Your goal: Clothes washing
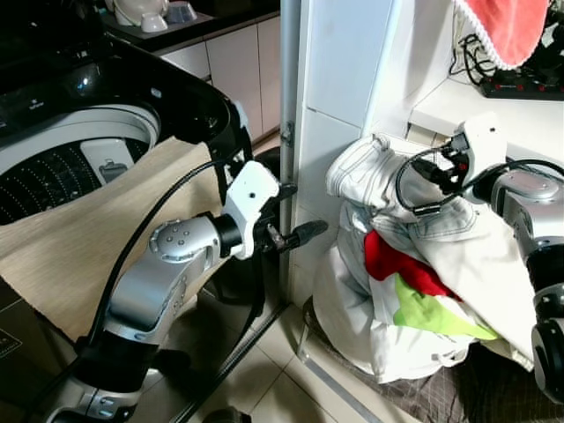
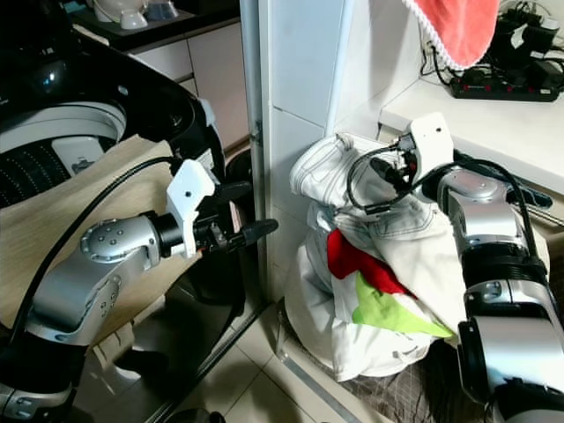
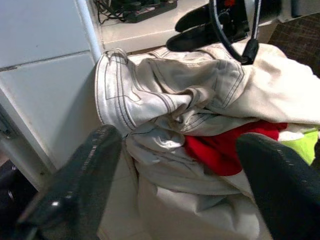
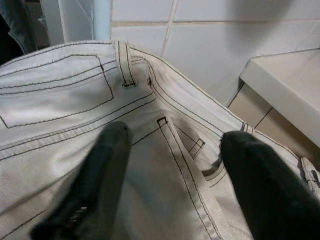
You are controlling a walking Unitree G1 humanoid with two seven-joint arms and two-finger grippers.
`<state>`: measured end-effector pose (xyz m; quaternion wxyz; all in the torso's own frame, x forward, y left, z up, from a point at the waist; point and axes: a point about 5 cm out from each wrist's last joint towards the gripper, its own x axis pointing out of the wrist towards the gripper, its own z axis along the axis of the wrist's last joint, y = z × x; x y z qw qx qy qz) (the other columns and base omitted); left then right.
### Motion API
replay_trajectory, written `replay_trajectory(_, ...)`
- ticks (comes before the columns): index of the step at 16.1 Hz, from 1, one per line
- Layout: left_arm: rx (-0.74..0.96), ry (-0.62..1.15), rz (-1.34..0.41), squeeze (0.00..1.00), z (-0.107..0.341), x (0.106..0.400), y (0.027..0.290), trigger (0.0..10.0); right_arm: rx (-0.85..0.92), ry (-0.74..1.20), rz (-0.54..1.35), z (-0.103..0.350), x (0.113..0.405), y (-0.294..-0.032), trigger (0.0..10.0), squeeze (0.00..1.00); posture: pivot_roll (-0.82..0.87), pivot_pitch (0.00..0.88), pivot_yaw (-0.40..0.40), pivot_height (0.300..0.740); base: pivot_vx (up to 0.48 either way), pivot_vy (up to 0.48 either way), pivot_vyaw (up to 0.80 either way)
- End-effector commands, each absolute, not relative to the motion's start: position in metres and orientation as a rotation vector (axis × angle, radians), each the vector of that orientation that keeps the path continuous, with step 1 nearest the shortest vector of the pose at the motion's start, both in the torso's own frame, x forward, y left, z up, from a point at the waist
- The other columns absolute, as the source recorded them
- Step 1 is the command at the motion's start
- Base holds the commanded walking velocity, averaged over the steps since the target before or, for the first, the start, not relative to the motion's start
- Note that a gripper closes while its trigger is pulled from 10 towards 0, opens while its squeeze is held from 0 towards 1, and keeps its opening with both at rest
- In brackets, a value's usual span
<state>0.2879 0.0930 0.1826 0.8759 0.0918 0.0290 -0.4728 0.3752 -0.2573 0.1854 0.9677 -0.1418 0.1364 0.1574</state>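
1. I'm looking down into a tight laundry corner: a top-loading washing machine [image 1: 79,132] stands on my left with its lid up and the dark drum exposed, and a beige cloth [image 1: 97,229] is draped over its front edge.
2. A white tiled wall [image 1: 339,62] with a grey pipe [image 1: 289,106] running down it separates the washer from the right side, where a pale tabletop [image 1: 493,110] carries a black power strip [image 1: 520,85]. A red towel [image 1: 507,26] hangs above it.
3. The floor [image 1: 256,370] is light tile, with a dark checked mat under the pile on the right.
4. The laundry sits in a heap on the floor against the wall: white jeans [image 1: 379,176] on top, a red garment [image 1: 392,264] and a lime-green garment [image 1: 432,313] tucked beneath, all wrapped in more white fabric.
5. My left end effector [image 1: 304,234] is held out level between the washer and the pile, just short of the heap; its fingers are spread wide and carry nothing, with the jeans and red garment framed between them in the wrist view.
6. My right end effector [image 4: 170,170] is over the top of the jeans, fingers spread apart on either side of the waistband area; I can't tell if they press the denim, and nothing is clamped.
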Motion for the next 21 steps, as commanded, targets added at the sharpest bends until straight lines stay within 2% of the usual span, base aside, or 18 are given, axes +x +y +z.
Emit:
replay_trajectory(1,0.203,0.055,-1.009,1.0,0.185,0.284,0.091,10.0,-0.317,0.267,0.34,0.189,0.378,-0.254,10.0,1.0,-0.05,0.0,0.023,0.74,0.0,0.0,0.0)
replay_trajectory(4,0.215,0.057,-1.037,1.0,0.183,0.279,0.09,10.0,-0.376,0.284,0.368,0.183,0.379,-0.251,10.0,1.0,-0.05,0.0,0.021,0.74,0.0,0.0,0.0)
replay_trajectory(5,0.247,0.071,-1.033,1.0,0.18,0.278,0.091,10.0,-0.39,0.354,0.394,0.171,0.378,-0.25,10.0,1.0,-0.04,0.0,0.022,0.74,0.0,0.0,0.0)
replay_trajectory(6,0.253,0.076,-1.038,0.0,0.179,0.276,0.091,10.0,-0.419,0.407,0.409,0.164,0.375,-0.251,10.0,1.0,-0.04,0.0,0.022,0.74,0.0,0.0,0.0)
replay_trajectory(7,0.252,0.079,-1.042,0.0,0.179,0.276,0.091,10.0,-0.438,0.437,0.422,0.16,0.374,-0.252,10.0,0.71,-0.04,0.0,0.022,0.74,0.0,0.0,0.0)
replay_trajectory(8,0.256,0.085,-1.047,0.0,0.179,0.275,0.092,10.0,-0.457,0.457,0.436,0.155,0.373,-0.252,10.0,0.0,-0.03,0.0,0.021,0.74,0.0,0.0,0.0)
replay_trajectory(12,0.265,0.11,-1.083,0.0,0.176,0.27,0.091,10.0,-0.464,0.5,0.418,0.143,0.369,-0.254,10.0,0.0,-0.03,0.0,0.026,0.74,0.0,0.0,0.0)
replay_trajectory(13,0.269,0.111,-1.089,0.0,0.176,0.27,0.09,10.0,-0.465,0.506,0.419,0.143,0.369,-0.256,4.7,0.0,-0.03,0.0,0.026,0.74,0.0,0.0,0.0)
replay_trajectory(14,0.269,0.11,-1.089,0.0,0.176,0.27,0.09,10.0,-0.466,0.505,0.419,0.143,0.369,-0.256,1.9,0.0,-0.03,0.0,0.026,0.74,0.0,0.0,0.0)
replay_trajectory(15,0.269,0.109,-1.09,0.0,0.177,0.271,0.09,10.0,-0.467,0.5,0.419,0.145,0.369,-0.257,0.0,0.0,-0.03,0.0,0.021,0.74,0.0,0.0,0.0)
replay_trajectory(21,0.274,0.113,-1.119,0.0,0.175,0.269,0.087,10.0,-0.482,0.477,0.438,0.148,0.369,-0.258,0.0,0.0,-0.05,0.0,0.032,0.74,0.0,0.0,0.0)
